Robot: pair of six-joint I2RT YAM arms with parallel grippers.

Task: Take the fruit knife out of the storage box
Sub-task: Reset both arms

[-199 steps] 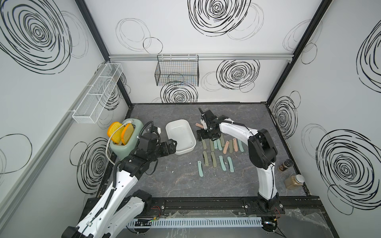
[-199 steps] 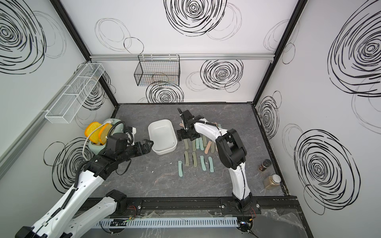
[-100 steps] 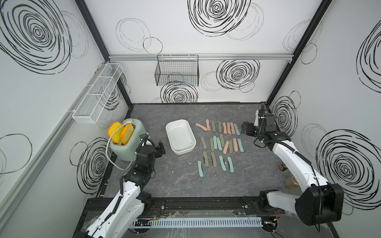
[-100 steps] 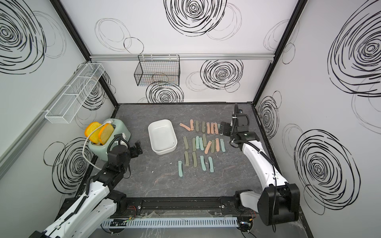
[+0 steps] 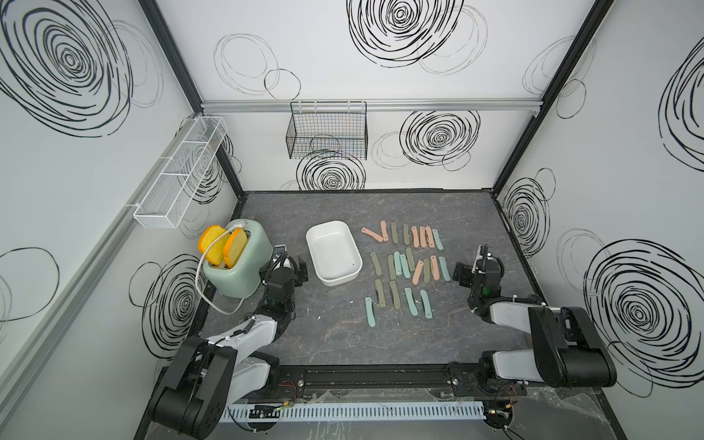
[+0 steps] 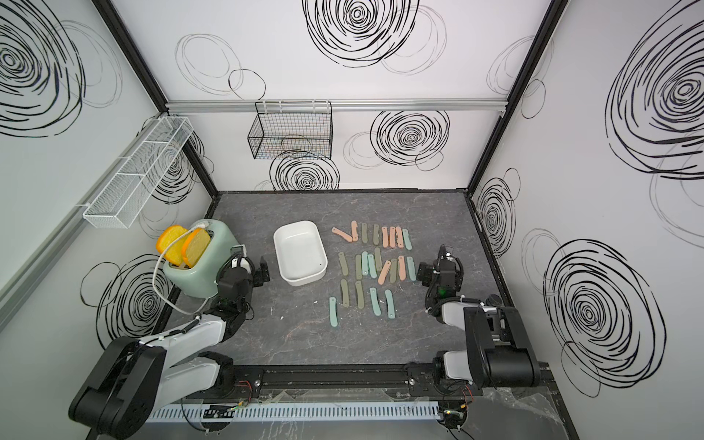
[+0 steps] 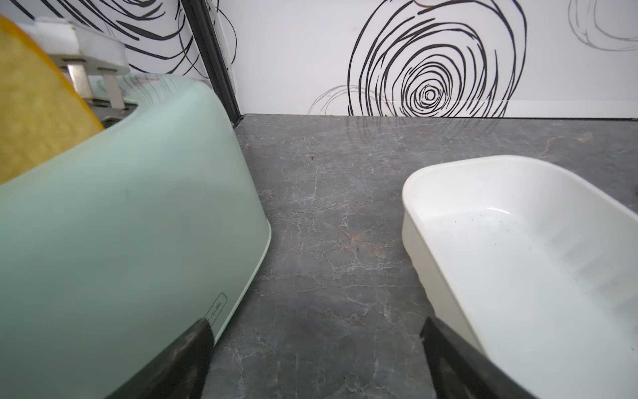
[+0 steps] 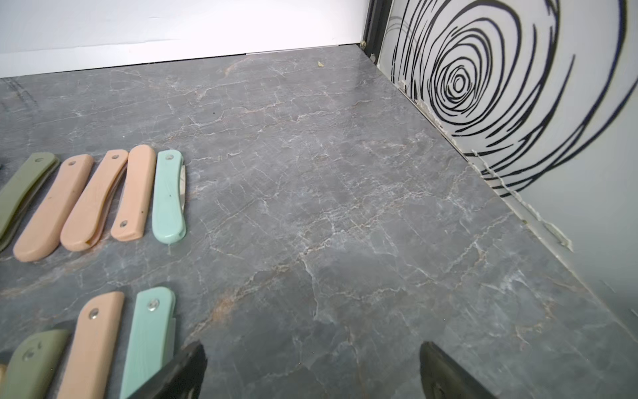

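We look into a booth of white walls scrawled with black swirls, floored by a dark grey marbled tabletop (image 5: 343, 343). On the far wall hangs a black wire basket (image 5: 327, 133), and on the left wall a long white mesh basket (image 5: 179, 179). Near the middle of the tabletop sits the shallow white plastic storage box with rounded corners (image 5: 333, 255), its bare white floor showing in both top views. To its right, out on the marble, the folded fruit knives (image 5: 418, 272) with pink, olive-green and mint handles lie in three loose rows, and none touches the box. Left of the box stands a mint-green toaster (image 5: 244, 278) holding two yellow-orange toast slices (image 5: 223, 247). The left gripper (image 5: 291, 263) sits low between toaster and box, its jaws spread wide on nothing. In the left wrist view we see one black fingertip (image 7: 193, 345) beside the toaster's wall and the other by the box's rim. The right gripper (image 5: 472, 263) sits just right of the middle row of knives, jaws likewise spread and clasping nothing. The right wrist view shows bare marble between its fingertips (image 8: 190, 359), with a mint-handled knife (image 8: 148, 338) just beside one of them.
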